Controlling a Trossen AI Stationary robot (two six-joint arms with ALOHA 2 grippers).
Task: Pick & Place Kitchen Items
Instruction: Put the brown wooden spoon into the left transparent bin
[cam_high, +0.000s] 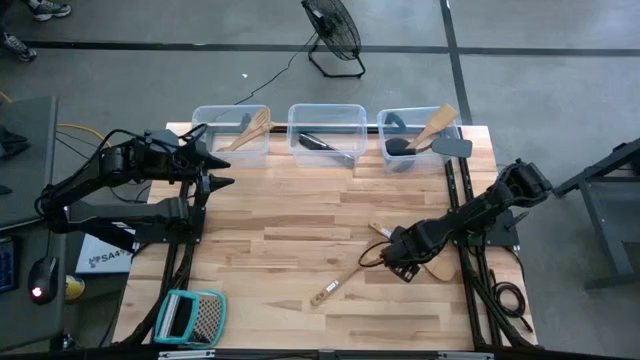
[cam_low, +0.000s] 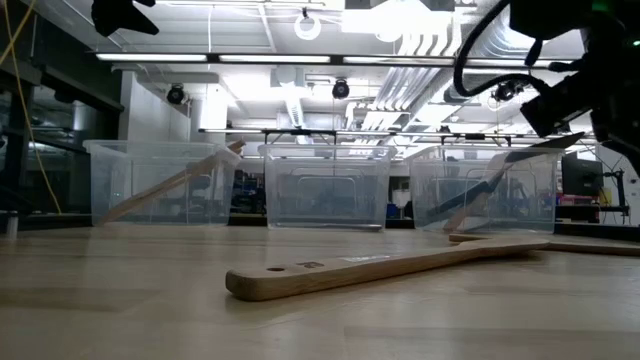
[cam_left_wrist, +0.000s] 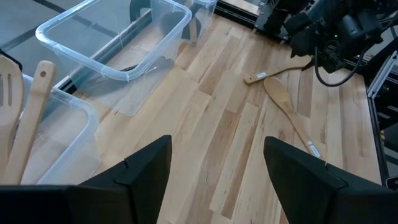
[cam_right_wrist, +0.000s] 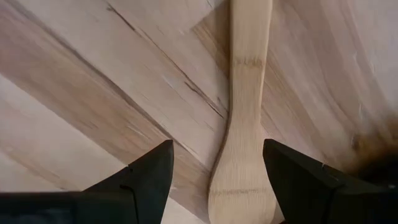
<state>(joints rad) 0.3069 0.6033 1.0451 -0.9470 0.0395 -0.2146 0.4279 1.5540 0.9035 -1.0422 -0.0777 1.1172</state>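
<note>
Two pale wooden spoons lie flat on the table. One (cam_high: 345, 278) lies at the front middle and shows close up in the low view (cam_low: 380, 265). The other (cam_high: 438, 268) lies partly under my right gripper (cam_high: 398, 252). That gripper is open and hangs above it, a finger on either side of the spoon's neck (cam_right_wrist: 245, 124), touching nothing. My left gripper (cam_high: 215, 158) is open and empty at the far left, beside the left bin (cam_high: 232, 130). More wooden and black utensils lean inside the three clear bins.
Three clear bins stand in a row at the far edge: the left one, a middle one (cam_high: 327, 130) and a right one (cam_high: 415, 135). A teal-framed grater (cam_high: 190, 317) lies at the front left corner. Bare wood shows in the table's middle (cam_high: 290, 220).
</note>
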